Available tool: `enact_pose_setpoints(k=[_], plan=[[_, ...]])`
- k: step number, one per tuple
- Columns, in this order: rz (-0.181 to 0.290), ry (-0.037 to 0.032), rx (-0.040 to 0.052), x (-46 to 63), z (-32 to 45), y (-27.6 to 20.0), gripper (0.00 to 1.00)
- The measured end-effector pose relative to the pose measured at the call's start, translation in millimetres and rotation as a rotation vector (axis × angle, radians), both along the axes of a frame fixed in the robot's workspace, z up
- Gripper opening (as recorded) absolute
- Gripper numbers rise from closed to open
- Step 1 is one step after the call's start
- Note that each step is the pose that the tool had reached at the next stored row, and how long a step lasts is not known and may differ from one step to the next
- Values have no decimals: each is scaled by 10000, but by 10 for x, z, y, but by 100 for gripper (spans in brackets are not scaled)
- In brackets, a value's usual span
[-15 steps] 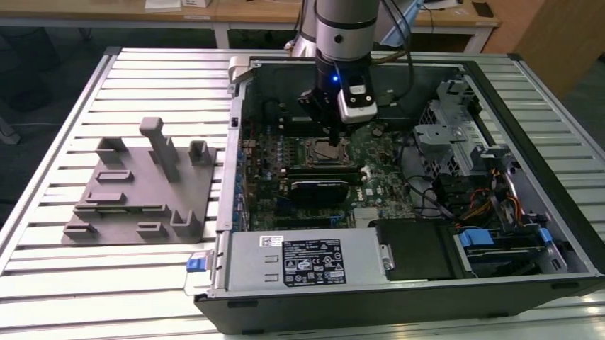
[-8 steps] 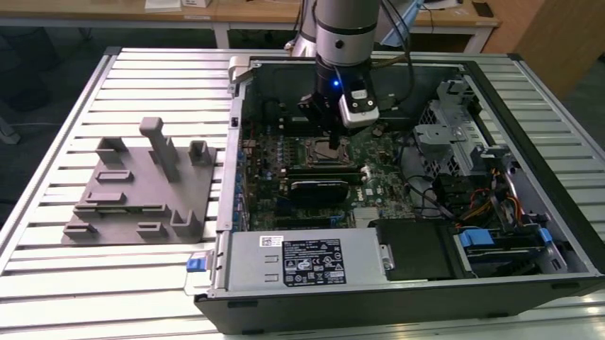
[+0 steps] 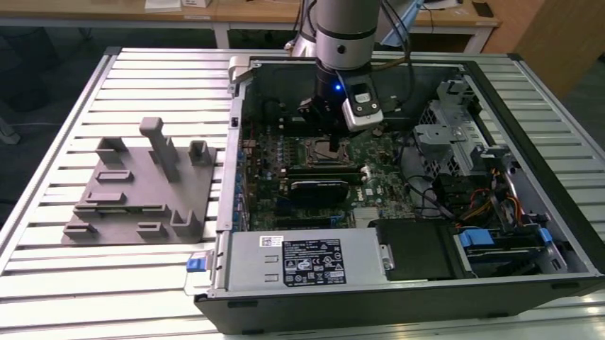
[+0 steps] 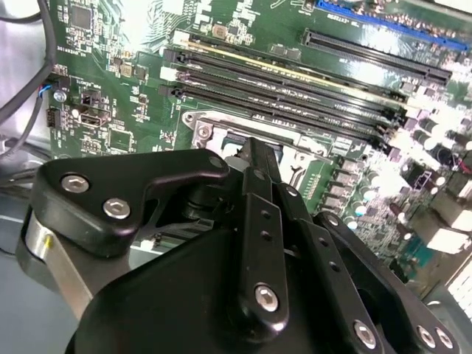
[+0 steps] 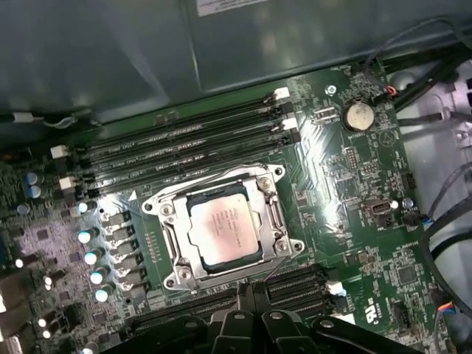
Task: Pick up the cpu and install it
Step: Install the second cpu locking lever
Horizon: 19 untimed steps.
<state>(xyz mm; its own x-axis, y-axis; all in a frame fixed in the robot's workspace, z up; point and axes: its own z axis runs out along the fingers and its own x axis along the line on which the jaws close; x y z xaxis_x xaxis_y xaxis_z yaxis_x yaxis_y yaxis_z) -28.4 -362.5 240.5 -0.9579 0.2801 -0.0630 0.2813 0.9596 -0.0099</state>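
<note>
This looks like a lab or workshop for robots. A robot arm (image 3: 342, 28) reaches down into an open computer case (image 3: 397, 184) that lies on a silver metal bench (image 3: 142, 78) made of long ribs. A grey plastic block holder (image 3: 142, 191) sits beside the case. Wooden desks (image 3: 246, 13) stand behind.

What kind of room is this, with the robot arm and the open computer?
Probably a robotics lab or workshop. An opened computer case lies on a slatted metal table, a robot arm reaches into it above the cpu in its socket, and wooden desks stand behind.
</note>
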Motion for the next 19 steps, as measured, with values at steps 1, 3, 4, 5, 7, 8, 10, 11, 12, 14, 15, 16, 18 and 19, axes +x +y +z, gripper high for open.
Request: enact_pose_setpoints(k=[1, 3, 4, 5, 7, 8, 10, 11, 12, 14, 15, 16, 18, 19], plan=[[87, 0, 0, 0, -5, -4, 11], [255, 0, 0, 0, -15, -12, 11], [347, 0, 1, 0, -19, -15, 11], [458, -1, 2, -1, -23, -16, 11], [712, 0, -1, 0, -28, -18, 11], [854, 0, -1, -1, -32, -18, 11], [1099, 0, -1, -1, -37, -20, 11], [1189, 1, -1, -2, -39, -25, 11], [1262, 0, -1, -4, -40, -32, 11], [1378, -2, 0, -12, -45, -50, 11], [1436, -4, -1, -15, -47, -59, 11], [1499, -5, -1, -19, -49, -69, 11], [1602, -6, -1, -27, -54, -88, 11], [1650, -6, -1, -32, -57, -100, 11]])
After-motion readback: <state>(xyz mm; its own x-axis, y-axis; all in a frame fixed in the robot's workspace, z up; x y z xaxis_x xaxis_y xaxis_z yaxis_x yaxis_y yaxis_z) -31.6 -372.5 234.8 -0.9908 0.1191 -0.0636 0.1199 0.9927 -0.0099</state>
